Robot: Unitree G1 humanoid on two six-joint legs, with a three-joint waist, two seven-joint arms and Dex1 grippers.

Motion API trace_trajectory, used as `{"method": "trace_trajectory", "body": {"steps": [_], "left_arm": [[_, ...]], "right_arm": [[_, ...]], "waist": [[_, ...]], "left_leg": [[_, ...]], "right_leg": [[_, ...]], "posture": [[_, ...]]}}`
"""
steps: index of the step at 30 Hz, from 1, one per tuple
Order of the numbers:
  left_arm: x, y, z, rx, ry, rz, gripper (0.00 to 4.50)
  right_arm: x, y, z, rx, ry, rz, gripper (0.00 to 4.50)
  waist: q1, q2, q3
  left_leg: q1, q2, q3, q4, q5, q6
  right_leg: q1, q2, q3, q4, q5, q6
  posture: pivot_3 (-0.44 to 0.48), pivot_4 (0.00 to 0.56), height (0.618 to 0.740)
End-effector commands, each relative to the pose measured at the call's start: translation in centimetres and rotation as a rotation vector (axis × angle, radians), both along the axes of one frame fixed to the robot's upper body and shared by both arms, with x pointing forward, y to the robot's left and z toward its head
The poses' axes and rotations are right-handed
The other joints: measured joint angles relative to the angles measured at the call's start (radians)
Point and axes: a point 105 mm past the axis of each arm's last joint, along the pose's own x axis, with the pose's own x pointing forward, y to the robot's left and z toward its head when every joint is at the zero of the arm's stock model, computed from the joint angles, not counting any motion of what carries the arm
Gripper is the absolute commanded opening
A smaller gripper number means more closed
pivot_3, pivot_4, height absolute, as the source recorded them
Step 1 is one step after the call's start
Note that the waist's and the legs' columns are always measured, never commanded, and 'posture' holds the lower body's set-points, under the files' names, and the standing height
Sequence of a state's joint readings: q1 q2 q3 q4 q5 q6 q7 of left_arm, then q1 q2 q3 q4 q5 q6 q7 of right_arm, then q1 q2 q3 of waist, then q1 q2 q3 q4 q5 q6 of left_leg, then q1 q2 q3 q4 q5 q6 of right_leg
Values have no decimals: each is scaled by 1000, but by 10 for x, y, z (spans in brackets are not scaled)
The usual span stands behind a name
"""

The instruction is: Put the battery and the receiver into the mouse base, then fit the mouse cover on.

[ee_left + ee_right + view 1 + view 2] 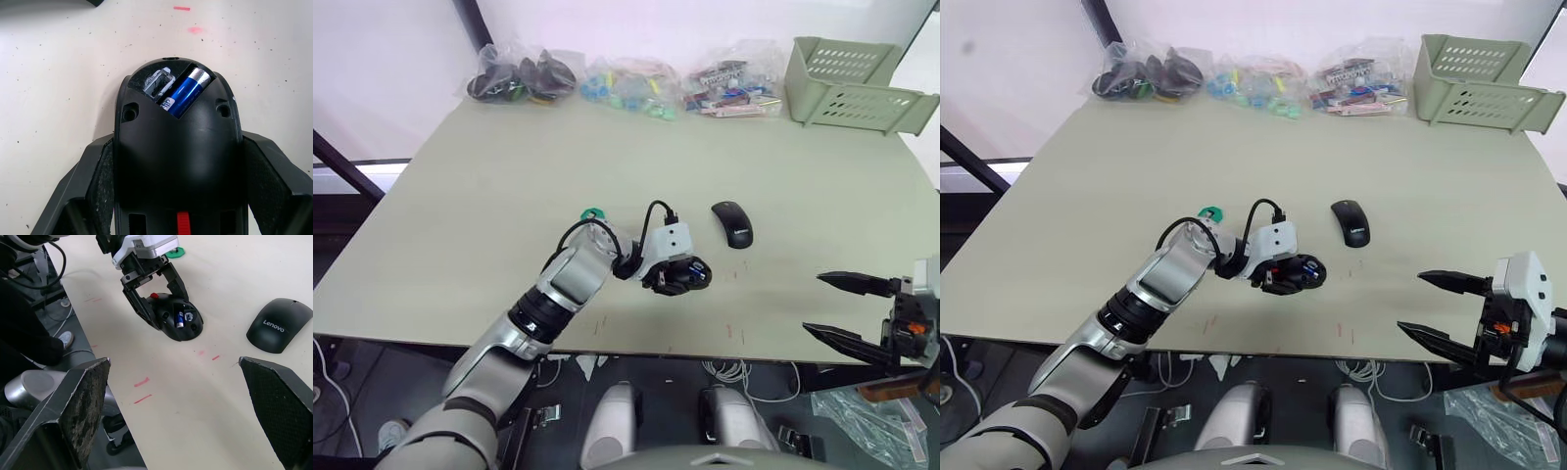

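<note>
Where left claw (164,296) flanks mouse base (178,161), seemingly gripped: battery (185,92) inside.

Bright, even light, soft shadows, sharp focus, mild glare at the back.

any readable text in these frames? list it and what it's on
"Lenovo": pale lettering on the mouse cover lying on the table.
Battery in the mouse base: white print at its lower end, cut off, not readable.
Packets in the bags at the table's far edge: print too small to read.
</note>
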State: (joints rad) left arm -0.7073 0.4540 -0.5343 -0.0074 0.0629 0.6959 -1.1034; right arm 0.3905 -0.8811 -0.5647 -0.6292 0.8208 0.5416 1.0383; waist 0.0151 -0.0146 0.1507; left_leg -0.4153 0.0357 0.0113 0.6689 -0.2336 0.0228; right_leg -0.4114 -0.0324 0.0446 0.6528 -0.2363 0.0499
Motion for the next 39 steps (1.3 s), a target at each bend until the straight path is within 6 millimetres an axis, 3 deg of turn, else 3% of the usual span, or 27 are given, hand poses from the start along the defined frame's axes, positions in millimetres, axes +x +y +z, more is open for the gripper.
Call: {"method": "trace_trajectory", "body": {"steps": [1,5,10,12,14,18,25,34,39], "left_arm": [[0,-3,16,-100,-14,-16,4369],[-5,6,36,-180,-10,-21,4369],[-22,39,69,-332,3,23,4369],[-20,56,75,-384,-12,106,4369],[-16,81,74,-398,-54,217,4369],[-19,122,77,-508,-130,407,4369],[-20,168,64,-626,-191,693,4369],[-23,194,41,-672,-190,885,4369],[-24,198,47,-717,-197,908,4369]], "right_arm": [[-2,3,5,4,-45,4,4500],[2,0,7,28,-89,-27,4500],[5,3,6,61,-128,-23,4500],[11,3,8,39,-183,-41,4500],[19,4,11,30,-253,-62,4500],[29,7,19,186,-252,-33,4500],[40,5,13,202,-269,15,4500],[38,-16,-22,229,-282,-9,4500],[34,-24,-23,229,-377,-28,4500]], "waist": [[-1,-2,2],[-5,-4,5],[-18,-4,7],[-20,-4,8],[-29,-4,9],[-28,-5,11],[-20,-6,13],[-24,-7,13],[-26,-7,13]], "left_leg": [[0,0,0,0,0,0],[-1,1,0,0,0,0],[0,3,0,-2,0,0],[0,3,0,-2,0,0],[0,3,0,-2,0,0],[0,3,1,-2,0,0],[0,3,2,-1,0,0],[2,2,3,-1,0,0],[2,3,3,-1,0,0]], "right_leg": [[0,0,0,0,0,0],[-1,1,0,0,0,0],[-2,2,0,0,0,0],[-2,2,0,0,0,0],[-2,1,0,0,0,0],[-2,1,0,0,0,0],[-1,-2,0,1,0,0],[-2,-1,1,2,0,0],[-2,-1,1,3,1,-2]], "posture": [[0,150,740],[0,150,740],[0,150,740],[0,150,740],[0,150,740],[0,150,740],[0,150,740],[0,150,740],[0,150,740]]}}
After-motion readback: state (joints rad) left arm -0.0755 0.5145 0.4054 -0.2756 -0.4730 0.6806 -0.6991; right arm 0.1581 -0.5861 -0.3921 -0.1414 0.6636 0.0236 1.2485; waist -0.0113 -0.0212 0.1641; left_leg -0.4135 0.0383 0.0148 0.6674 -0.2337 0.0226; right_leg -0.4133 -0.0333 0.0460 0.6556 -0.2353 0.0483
